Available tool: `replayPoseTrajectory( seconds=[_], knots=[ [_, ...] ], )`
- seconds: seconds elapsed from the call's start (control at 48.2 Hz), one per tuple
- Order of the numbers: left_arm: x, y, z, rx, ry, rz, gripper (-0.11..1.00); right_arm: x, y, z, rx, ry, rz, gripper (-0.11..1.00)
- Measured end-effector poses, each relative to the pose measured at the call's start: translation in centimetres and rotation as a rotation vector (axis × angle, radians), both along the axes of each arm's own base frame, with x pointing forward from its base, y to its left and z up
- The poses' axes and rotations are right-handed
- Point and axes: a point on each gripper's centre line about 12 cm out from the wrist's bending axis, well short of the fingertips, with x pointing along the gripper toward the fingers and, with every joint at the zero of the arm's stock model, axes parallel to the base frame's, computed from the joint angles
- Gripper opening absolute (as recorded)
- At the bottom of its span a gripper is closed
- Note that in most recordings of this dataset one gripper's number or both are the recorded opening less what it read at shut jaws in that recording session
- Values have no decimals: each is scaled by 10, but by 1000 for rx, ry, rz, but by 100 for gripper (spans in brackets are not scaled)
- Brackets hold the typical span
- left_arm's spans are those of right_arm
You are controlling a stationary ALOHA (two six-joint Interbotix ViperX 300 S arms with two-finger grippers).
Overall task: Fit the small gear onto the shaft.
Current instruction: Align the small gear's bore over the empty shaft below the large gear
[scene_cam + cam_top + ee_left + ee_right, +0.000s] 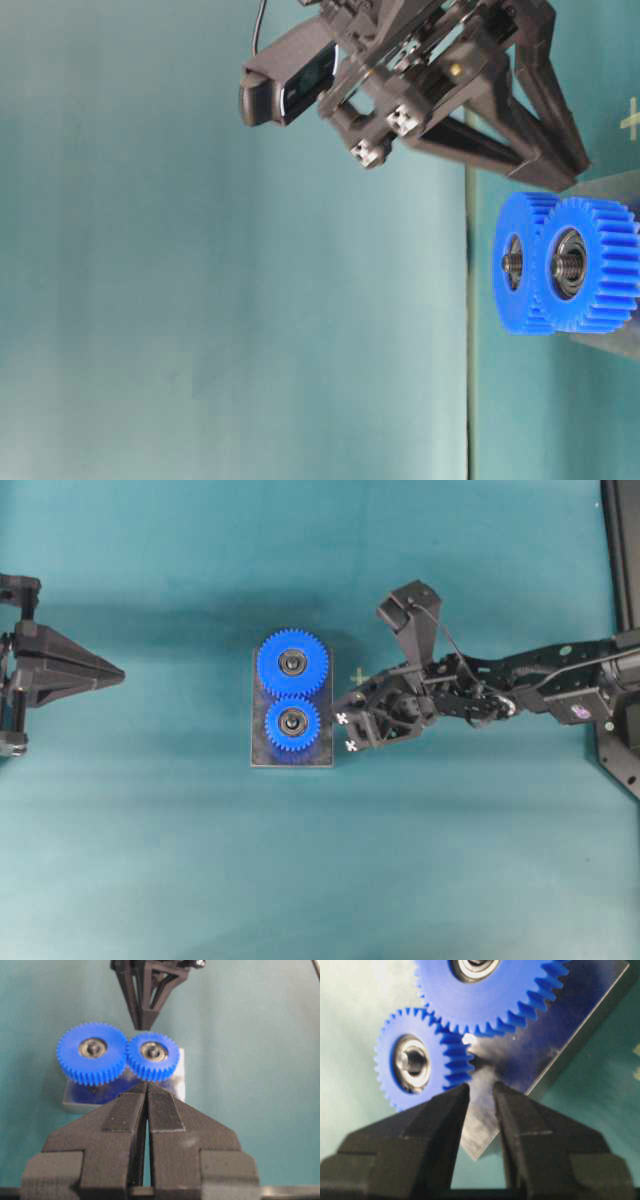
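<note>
Small gear (293, 724) sits on shaft (413, 1061); stiff, light plastic, I'd grip its toothed rim; right claw (481, 1094) narrow, empty.

Bright-blue small gear (292, 725), grey plate (322, 752)

In the overhead view, a plate (291, 758) lies near the middle of the counter (150, 860). Two gears sit on it, teeth meshed: the large gear (292, 664) toward the top of the view, the small gear (292, 725) just below it, seated over the shaft (293, 720). The right tool (348, 732) sits just beside the plate's right edge, level with the small gear and apart from it. The left tool (118, 675) lies well apart at the far left, pointing toward the plate.
</note>
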Motion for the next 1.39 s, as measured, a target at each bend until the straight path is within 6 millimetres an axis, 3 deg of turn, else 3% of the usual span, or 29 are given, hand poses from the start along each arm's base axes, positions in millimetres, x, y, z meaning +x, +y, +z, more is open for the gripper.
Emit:
replayPoseTrajectory(
  seconds=[0.602, 0.706, 0.851, 0.997, 1.184, 1.391],
  knots=[
    [0, 0, 0, 0, 0, 0, 0, 15, 3, 1, -9, -27, 0, 32],
    [0, 0, 0, 0, -2, 0, 0, 13, 12, -1, 9, -5, 26, 32],
    [0, 0, 1, 1, -3, -2, 0, 13, 44, 0, 52, 2, 83, 32],
    [-1, 0, 1, 0, -5, -2, 0, 11, 53, 0, 64, 5, 99, 32],
    [-2, 0, 2, -1, -11, -1, 0, 8, 43, 0, 55, -6, 71, 32],
    [-4, 0, 4, -6, -23, 0, 0, 8, 1, -1, 19, -29, -32, 31]
  ],
)
